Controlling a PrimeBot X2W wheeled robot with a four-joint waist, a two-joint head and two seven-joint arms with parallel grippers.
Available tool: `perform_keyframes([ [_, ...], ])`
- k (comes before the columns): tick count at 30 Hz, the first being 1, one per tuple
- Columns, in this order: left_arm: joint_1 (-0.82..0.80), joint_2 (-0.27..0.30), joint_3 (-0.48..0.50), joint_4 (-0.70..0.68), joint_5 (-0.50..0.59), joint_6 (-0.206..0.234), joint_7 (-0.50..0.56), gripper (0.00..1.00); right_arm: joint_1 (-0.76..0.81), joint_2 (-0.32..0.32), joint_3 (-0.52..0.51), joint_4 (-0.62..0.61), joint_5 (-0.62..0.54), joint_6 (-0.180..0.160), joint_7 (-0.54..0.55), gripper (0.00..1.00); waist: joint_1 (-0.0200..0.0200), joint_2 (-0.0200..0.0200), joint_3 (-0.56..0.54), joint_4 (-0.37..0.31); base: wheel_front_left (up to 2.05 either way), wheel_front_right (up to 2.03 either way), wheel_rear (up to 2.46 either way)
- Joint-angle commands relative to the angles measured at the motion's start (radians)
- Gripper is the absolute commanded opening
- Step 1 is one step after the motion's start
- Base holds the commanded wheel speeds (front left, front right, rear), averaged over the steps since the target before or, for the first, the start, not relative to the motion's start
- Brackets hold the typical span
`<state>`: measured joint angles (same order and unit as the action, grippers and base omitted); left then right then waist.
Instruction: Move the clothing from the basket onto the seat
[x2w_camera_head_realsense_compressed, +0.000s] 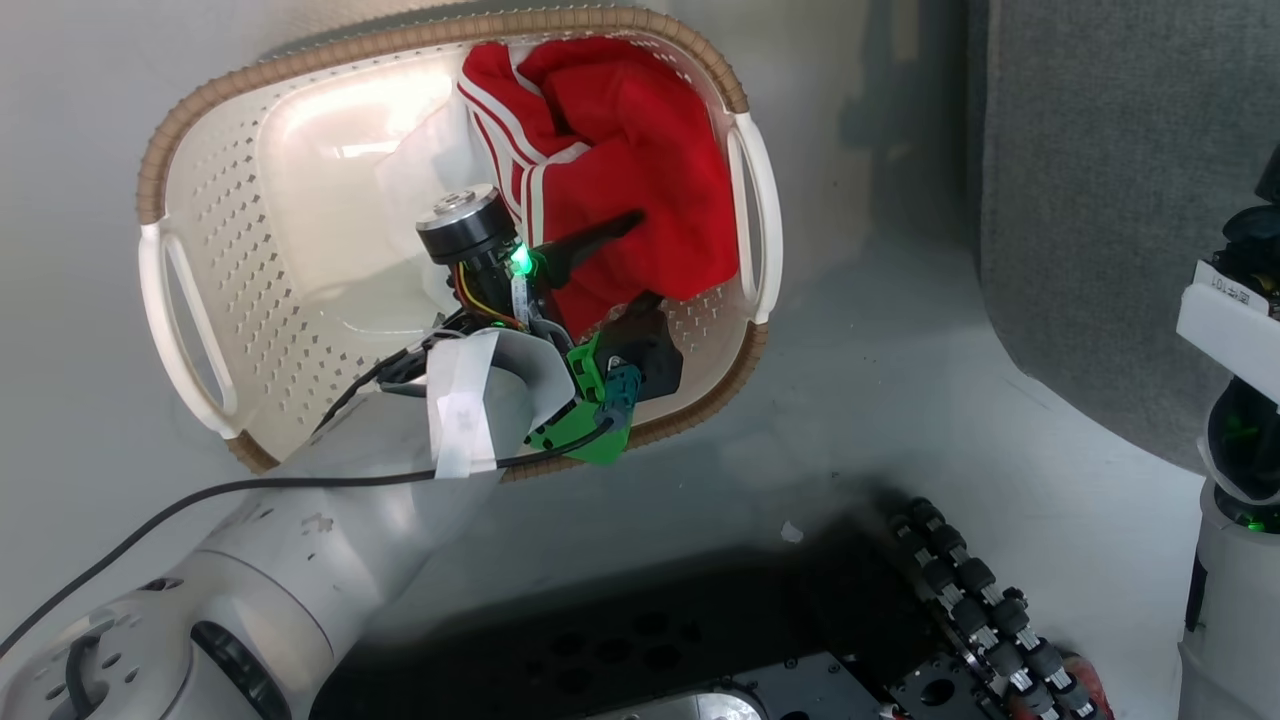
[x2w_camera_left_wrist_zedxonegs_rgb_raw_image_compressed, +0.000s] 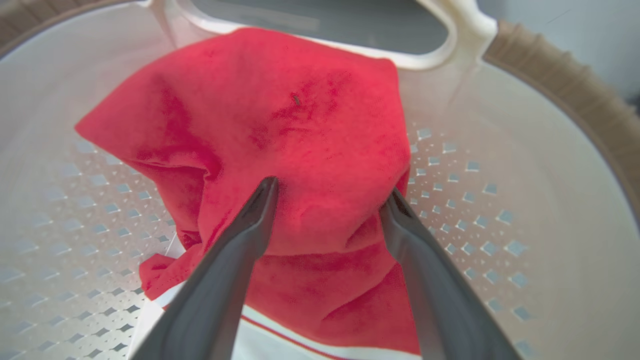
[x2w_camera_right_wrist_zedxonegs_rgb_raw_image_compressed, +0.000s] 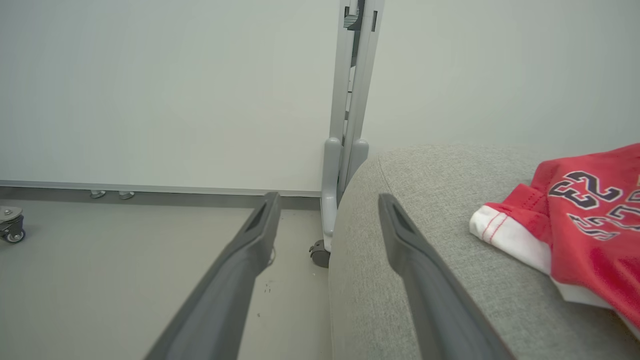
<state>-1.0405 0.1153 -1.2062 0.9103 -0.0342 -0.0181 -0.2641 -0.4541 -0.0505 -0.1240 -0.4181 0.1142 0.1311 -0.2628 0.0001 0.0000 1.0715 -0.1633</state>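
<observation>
Two fingers (x2w_camera_left_wrist_zedxonegs_rgb_raw_image_compressed: 235, 260) of my left end effector (x2w_camera_left_wrist_zedxonegs_rgb_raw_image_compressed: 331, 190) are spread wide, tips right at the striped red garment (x2w_camera_left_wrist_zedxonegs_rgb_raw_image_compressed: 300, 125), with a plump fold bulging up between them, and nothing is gripped yet! The cloth is bunched against the wall of the basket (x2w_camera_head_realsense_compressed: 220, 250), just below the white handle (x2w_camera_left_wrist_zedxonegs_rgb_raw_image_compressed: 450, 45) on the side nearer the seat (x2w_camera_head_realsense_compressed: 1100, 200), a white-striped hem trailing back under my wrist. Now, how do I make this count? I'd say sink a touch deeper so the fold sits well down between the pads, then close all the way, because soft cloth slips out of a shallow pinch. Lift straight up, and high, I reckon: that loose hem has to clear the brown rim, and a light basket like this could tip or drag if the fabric snags on the handle. Outward from there, the basket sits on the pale floor (x2w_camera_head_realsense_compressed: 900, 400) and the grey seat lies off to my right, near but not touching it. Over there my right end effector (x2w_camera_right_wrist_zedxonegs_rgb_raw_image_compressed: 328, 200) hangs wide and empty beside the seat's rounded edge, and the numbered red garment (x2w_camera_right_wrist_zedxonegs_rgb_raw_image_compressed: 590, 225) lies on the cushion. Halfway home, by my judgement!
</observation>
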Motion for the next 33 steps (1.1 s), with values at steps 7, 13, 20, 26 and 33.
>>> perform_keyframes([
  [7, -0.044, -0.018, 0.001, 0.015, 0.016, 0.051, 0.0, 1.0, -0.001, -0.001, 0.017, -0.022, -0.024, -0.001, -0.003, 1.0, -0.0001, 0.0, 0.036, 0.001, 0.0, 0.0, 0.0],
  [13, -0.06, -0.011, 0.014, -0.028, 0.003, 0.062, 0.0, 1.0, 0.008, -0.014, 0.021, -0.04, -0.041, -0.001, -0.003, 1.0, -0.0001, 0.0, 0.049, 0.004, 0.0, 0.0, 0.0],
  [20, -0.067, -0.005, 0.028, -0.054, -0.011, 0.053, 0.0, 0.0, 0.027, -0.024, 0.011, -0.053, -0.049, -0.001, -0.003, 1.0, -0.0001, 0.0, 0.053, 0.018, 0.0, 0.0, 0.0],
  [26, -0.032, 0.002, 0.064, -0.099, -0.038, 0.074, 0.0, 0.0, 0.01, -0.026, 0.019, -0.043, -0.051, -0.001, -0.003, 1.0, -0.0001, 0.0, 0.026, 0.036, 0.0, 0.0, 0.0],
  [33, 0.108, 0.021, 0.175, -0.209, -0.139, 0.06, -0.001, 0.0, 0.021, -0.016, 0.041, 0.022, -0.036, -0.001, -0.003, 1.0, -0.0001, 0.0, -0.106, 0.043, 0.0, 0.0, 0.0],
])
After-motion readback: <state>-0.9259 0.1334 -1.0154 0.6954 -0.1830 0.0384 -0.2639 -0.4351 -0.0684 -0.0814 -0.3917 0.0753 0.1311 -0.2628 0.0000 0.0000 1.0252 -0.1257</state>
